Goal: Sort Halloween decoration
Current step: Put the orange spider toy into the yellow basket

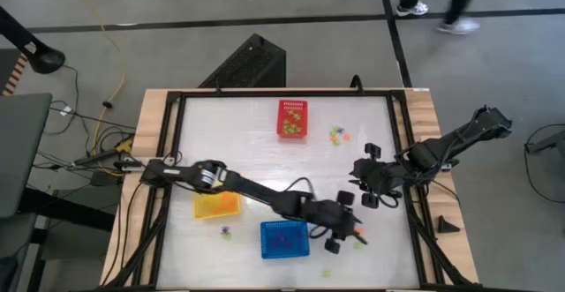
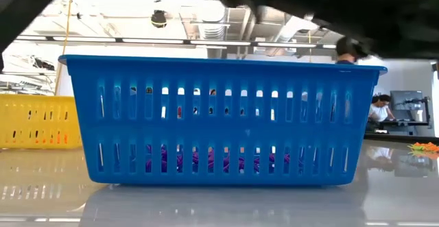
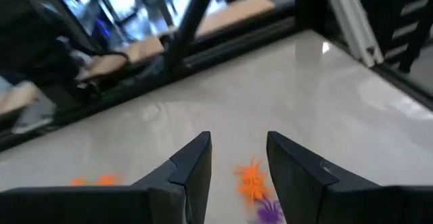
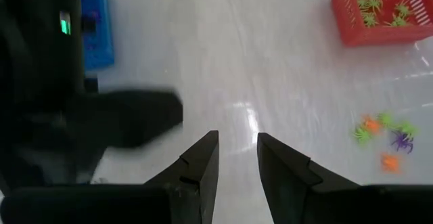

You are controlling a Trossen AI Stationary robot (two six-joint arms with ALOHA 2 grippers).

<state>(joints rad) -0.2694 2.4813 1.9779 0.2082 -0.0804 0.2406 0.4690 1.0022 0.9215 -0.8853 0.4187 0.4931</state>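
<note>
The left gripper (image 1: 353,232) moves well above the table just right of the blue basket (image 1: 284,239), jaws spread – an orange trinket (image 3: 252,179) lies below and beyond its fingers (image 3: 193,166), a purple one (image 3: 269,212) beside it, neither pinched. The right gripper (image 1: 364,186) waits mid-table, jaws apart and empty. More trinkets (image 4: 383,136) are scattered near the red basket (image 1: 293,119) – green ones (image 4: 382,7) are inside it.
</note>
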